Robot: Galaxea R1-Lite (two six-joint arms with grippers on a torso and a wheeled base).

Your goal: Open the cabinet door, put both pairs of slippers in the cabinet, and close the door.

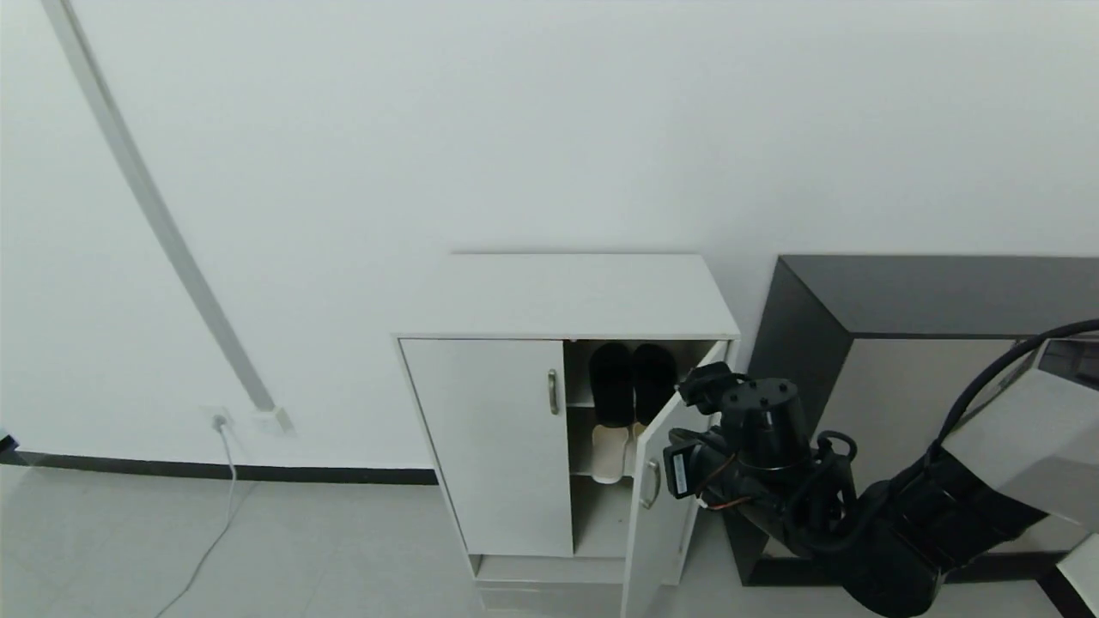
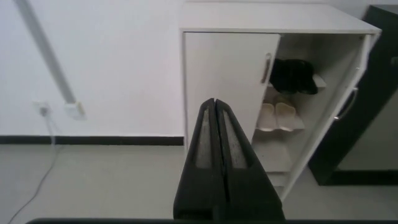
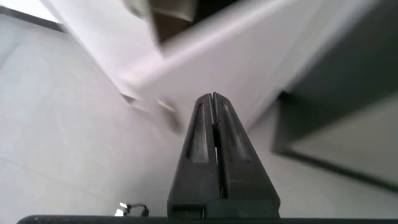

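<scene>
While left claw (image 2: 215,101) and right claw (image 3: 213,96) pinch closed, empty, smooth white cabinet (image 1: 481,446), door (image 1: 657,515) ajar

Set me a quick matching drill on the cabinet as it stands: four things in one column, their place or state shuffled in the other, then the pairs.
1. black slippers
2. cream slippers
3. left door
4. right door

A. standing open
B. on the top shelf
C. shut
D. on the middle shelf

Pairs: 1-B, 2-D, 3-C, 4-A.
</scene>
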